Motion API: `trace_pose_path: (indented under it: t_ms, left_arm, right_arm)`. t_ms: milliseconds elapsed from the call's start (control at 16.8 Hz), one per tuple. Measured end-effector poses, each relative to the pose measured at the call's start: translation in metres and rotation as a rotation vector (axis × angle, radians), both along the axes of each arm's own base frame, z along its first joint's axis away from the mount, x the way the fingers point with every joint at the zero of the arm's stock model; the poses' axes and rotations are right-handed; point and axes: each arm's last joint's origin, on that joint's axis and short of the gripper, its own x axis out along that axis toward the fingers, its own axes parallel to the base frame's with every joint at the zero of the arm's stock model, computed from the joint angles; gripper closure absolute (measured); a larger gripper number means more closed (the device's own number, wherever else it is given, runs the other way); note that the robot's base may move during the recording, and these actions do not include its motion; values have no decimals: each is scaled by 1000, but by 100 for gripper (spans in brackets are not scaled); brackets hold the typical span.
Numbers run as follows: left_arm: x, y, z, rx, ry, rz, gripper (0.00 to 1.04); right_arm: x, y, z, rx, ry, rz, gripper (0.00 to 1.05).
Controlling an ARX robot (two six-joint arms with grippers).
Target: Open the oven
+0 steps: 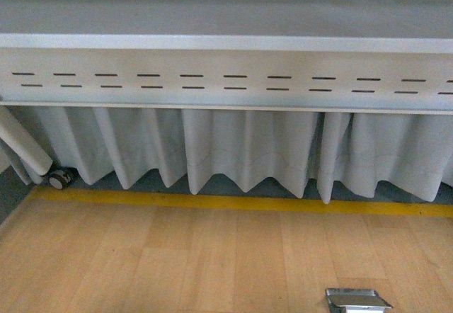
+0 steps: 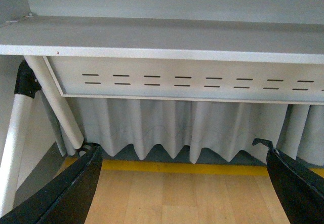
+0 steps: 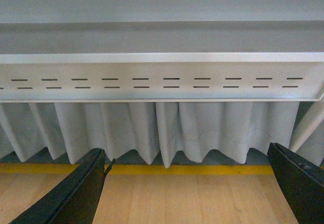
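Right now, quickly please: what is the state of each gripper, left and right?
Left gripper: open, fingers wide apart, holding nothing.
Right gripper: open, fingers wide apart, holding nothing.

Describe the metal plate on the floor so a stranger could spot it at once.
Find the long grey table with its slotted panel. Below it a yellow line edges the wood floor. The plate lies nearer than that line, toward the right: the only flat, shiny thing.

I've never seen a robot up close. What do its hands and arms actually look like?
The left hand shows two smooth black fingers, broad and curved, narrowing toward the tips. The right hand has matching black fingers. No arms, cables or markings are visible in any view.
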Motion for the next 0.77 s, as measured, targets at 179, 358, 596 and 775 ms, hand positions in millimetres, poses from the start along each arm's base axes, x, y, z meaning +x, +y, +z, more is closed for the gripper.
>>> trace_pose_path:
  t_ms: [179,358,596,775]
  left_arm:
    - [0,0,0,0,0,0,7]
    - [0,0,0,0,0,0,7]
    - [0,0,0,0,0,0,7]
    - [0,0,0,0,0,0,7]
  right_arm:
    - [0,0,0,0,0,0,6]
    - [0,0,0,0,0,0,6]
    - [0,0,0,0,0,0,6]
    - [0,0,0,0,0,0,6]
